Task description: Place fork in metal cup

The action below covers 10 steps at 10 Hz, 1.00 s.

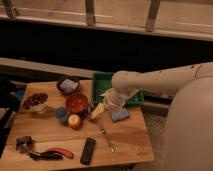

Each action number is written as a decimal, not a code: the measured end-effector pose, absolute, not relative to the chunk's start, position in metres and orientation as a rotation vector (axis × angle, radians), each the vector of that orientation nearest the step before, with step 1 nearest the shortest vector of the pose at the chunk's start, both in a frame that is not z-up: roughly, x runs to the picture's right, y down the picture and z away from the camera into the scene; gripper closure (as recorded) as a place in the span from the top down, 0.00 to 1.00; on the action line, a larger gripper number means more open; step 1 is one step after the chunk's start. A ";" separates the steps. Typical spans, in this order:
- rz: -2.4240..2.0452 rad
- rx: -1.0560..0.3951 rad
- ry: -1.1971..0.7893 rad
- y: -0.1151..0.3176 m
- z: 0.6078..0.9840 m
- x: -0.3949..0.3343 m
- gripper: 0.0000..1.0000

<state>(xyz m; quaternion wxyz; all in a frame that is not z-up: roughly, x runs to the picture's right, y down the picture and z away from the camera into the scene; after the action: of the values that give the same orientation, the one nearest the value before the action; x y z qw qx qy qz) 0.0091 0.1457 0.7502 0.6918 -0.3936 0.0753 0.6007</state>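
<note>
The fork (106, 139) lies flat on the wooden table (130, 135), front centre, to the right of the black bar (88, 150). A small dark shiny metal cup (22, 143) stands at the front left corner. My gripper (97, 111) hangs low over the table just right of the red-orange bowl (77, 103). It is above and behind the fork and not touching it. It is far from the cup.
An apple (74, 121) and a small blue cup (62, 114) sit in front of the red-orange bowl. A red-handled tool (52, 152) lies beside the metal cup. A blue sponge (119, 115), a green tray (106, 86) and two filled bowls (36, 101) (67, 85) stand further back.
</note>
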 end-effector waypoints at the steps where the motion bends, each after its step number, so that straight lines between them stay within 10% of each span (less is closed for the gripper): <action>1: 1.334 -0.907 0.191 0.161 0.760 0.008 0.80; 10: 1.310 -0.995 0.267 0.218 0.788 -0.005 0.80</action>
<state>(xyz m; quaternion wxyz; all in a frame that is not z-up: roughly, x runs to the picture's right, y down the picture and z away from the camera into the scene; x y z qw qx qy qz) -0.0051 0.2184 0.7884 0.6725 -0.4417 0.1186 0.5818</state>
